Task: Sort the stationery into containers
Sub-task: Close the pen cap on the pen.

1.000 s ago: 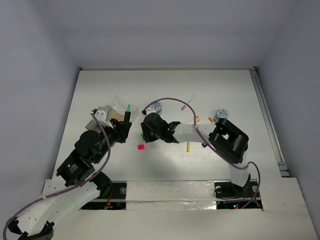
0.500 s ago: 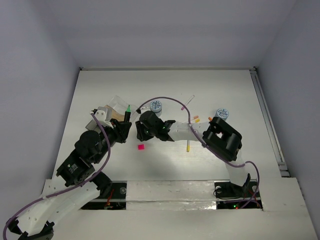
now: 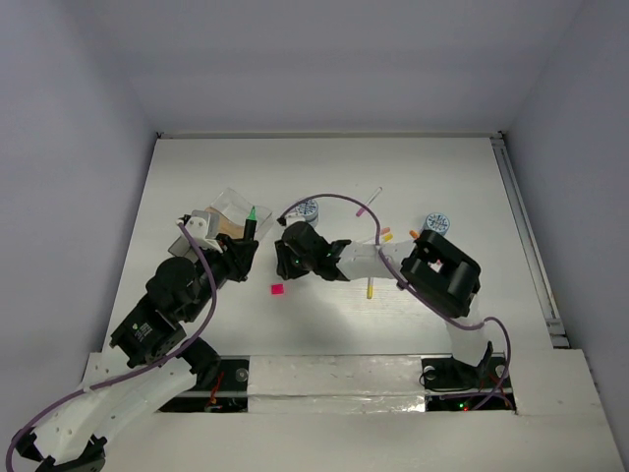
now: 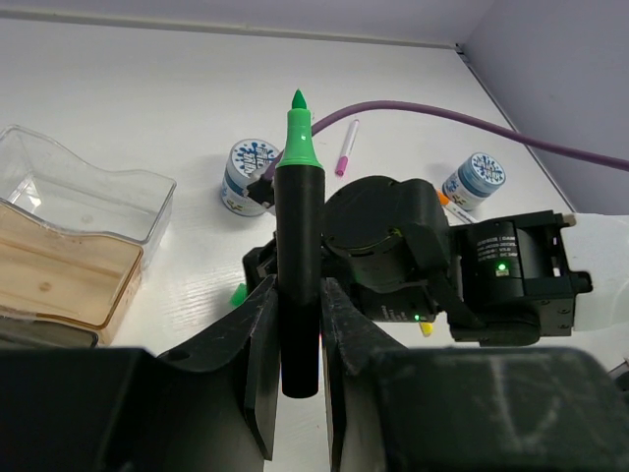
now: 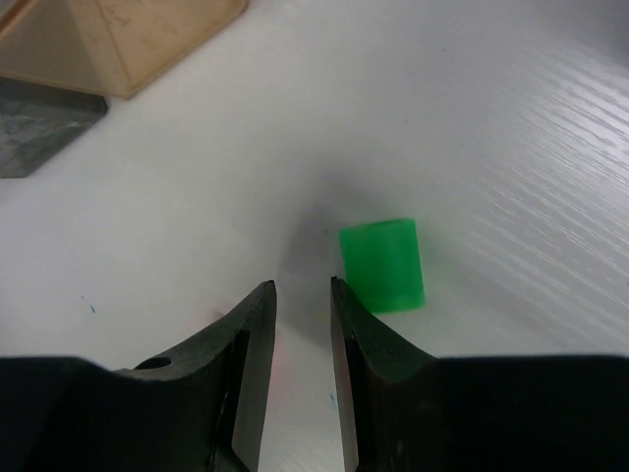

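Note:
My left gripper (image 3: 246, 243) is shut on a black marker with a green cap (image 3: 251, 223) and holds it tip up, next to the containers (image 3: 222, 213). In the left wrist view the marker (image 4: 298, 246) stands between the fingers (image 4: 263, 334). The clear tray (image 4: 93, 192) and the tan tray (image 4: 54, 280) lie at the left. My right gripper (image 3: 286, 262) is low over the table, its jaws a little apart and empty (image 5: 300, 287). A small green cube (image 5: 383, 264) lies just outside its right finger. It also shows in the left wrist view (image 4: 239, 293).
A pink cube (image 3: 278, 289) lies in front of the right gripper. Two blue-white tubs (image 3: 307, 208) (image 3: 436, 223) and thin white pens with pink (image 3: 369, 203), yellow (image 3: 370, 286) and orange (image 3: 386, 234) tips lie around the right arm. The tan tray corner (image 5: 128, 39) is nearby.
My right gripper shifted a little left toward the trays and then slightly back right. The left arm and its marker have not moved.

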### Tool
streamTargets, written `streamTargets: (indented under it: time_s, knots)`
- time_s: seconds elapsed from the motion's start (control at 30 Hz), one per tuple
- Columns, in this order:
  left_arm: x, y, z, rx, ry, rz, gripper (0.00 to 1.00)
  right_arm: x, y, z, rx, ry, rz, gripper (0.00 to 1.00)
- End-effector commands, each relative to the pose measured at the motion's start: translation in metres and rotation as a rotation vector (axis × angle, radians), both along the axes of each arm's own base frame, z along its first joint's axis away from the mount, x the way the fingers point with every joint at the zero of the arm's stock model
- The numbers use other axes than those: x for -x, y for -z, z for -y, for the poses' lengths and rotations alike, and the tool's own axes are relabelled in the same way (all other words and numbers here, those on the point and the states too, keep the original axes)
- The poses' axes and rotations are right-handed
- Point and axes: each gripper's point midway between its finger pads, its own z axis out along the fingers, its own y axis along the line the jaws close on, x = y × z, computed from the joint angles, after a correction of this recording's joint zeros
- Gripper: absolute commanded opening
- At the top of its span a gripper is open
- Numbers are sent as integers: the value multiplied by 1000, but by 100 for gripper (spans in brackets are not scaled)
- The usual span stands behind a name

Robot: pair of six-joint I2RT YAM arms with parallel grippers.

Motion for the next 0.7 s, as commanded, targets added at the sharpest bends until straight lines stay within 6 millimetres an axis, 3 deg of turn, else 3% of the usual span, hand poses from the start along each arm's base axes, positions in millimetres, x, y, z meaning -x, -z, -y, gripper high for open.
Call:
streamTargets:
  time_s: [0.0, 0.23, 0.33, 0.47, 0.6, 0.67]
  knots:
    - [-2, -8, 1, 15, 0, 30, 0, -11, -24, 14, -21, 44, 54, 35]
    - [-2, -7, 1, 14, -1, 27, 0, -26, -18, 52, 29, 118, 69, 36]
    - [-2, -7, 1, 11, 0, 25, 0, -31, -22, 61, 10, 131, 70, 46]
    - [-3, -7, 2, 10, -1, 24, 0, -25, -27, 49, -38, 86, 43, 57]
    - [-2, -6, 1, 14, -2, 24, 0, -17, -33, 38, -109, 57, 6, 58]
    - [-2, -7, 1, 15, 0, 25, 0, -1, -31, 32, -139, 15, -32, 58]
